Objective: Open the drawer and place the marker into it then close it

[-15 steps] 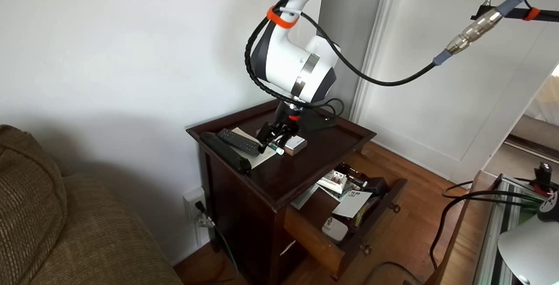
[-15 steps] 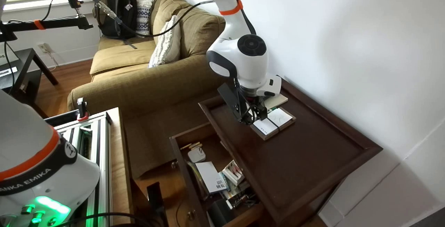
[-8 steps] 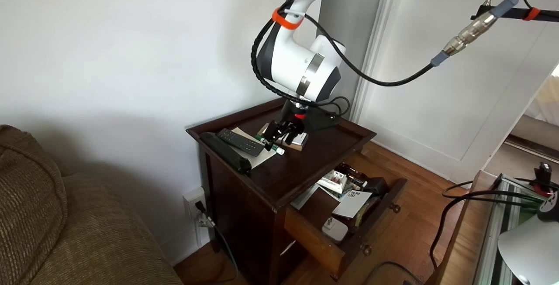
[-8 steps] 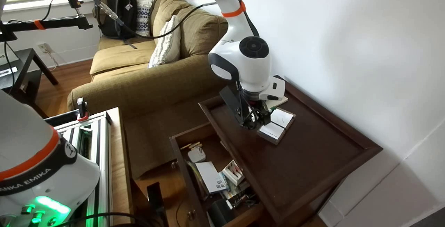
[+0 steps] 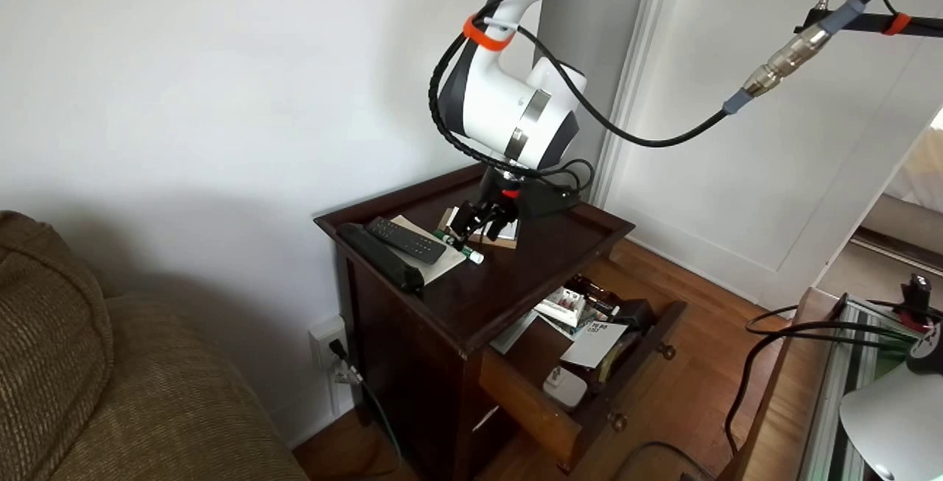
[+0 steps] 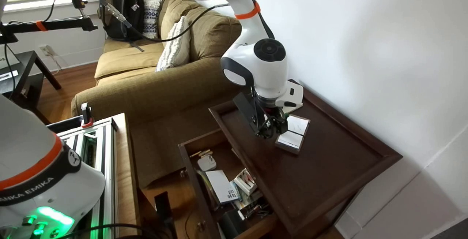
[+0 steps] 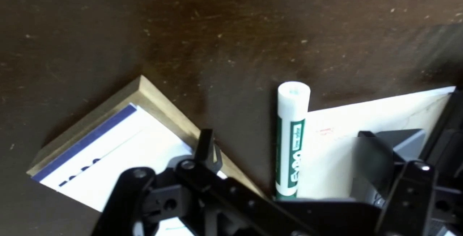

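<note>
The marker (image 7: 292, 138) is white and green and lies on the tabletop in the wrist view, between my spread fingers, with a gap on both sides. Its lower end is hidden behind the gripper. In an exterior view the marker (image 5: 474, 255) lies partly on the pale paper. My gripper (image 7: 289, 151) is open and empty; in both exterior views the gripper (image 5: 475, 234) (image 6: 272, 127) is low over the table. The drawer (image 5: 527, 407) is pulled out below the tabletop and holds several items; its front with two knobs also shows from another side (image 6: 193, 195).
A notepad on a wooden block (image 7: 170, 102) lies close beside the marker, under one finger. A remote (image 5: 405, 240), a long dark bar (image 5: 379, 256) and a pale paper (image 5: 446, 266) lie on the other side. The tabletop (image 6: 329, 165) has a raised rim.
The gripper has moved a short way across the tabletop, away from the remote. The notepad block has turned and shifted. The marker has shifted slightly and shows more of its length.
</note>
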Available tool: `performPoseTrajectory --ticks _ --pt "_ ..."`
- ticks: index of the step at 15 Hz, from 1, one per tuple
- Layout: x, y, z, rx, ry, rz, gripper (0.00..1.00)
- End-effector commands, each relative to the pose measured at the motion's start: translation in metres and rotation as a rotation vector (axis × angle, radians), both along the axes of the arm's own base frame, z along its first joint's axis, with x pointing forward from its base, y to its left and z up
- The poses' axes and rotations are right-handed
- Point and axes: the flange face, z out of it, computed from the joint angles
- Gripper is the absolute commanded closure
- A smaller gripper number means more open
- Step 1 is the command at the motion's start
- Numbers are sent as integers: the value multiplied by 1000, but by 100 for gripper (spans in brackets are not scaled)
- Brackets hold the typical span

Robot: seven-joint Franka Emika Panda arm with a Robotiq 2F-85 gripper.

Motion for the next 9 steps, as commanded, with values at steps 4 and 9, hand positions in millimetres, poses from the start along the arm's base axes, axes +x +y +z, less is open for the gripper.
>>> performPoseTrajectory --ticks 4,9 --pt "3 0 -13 -43 28 31 17" --pt "4 10 -14 -59 46 24 1"
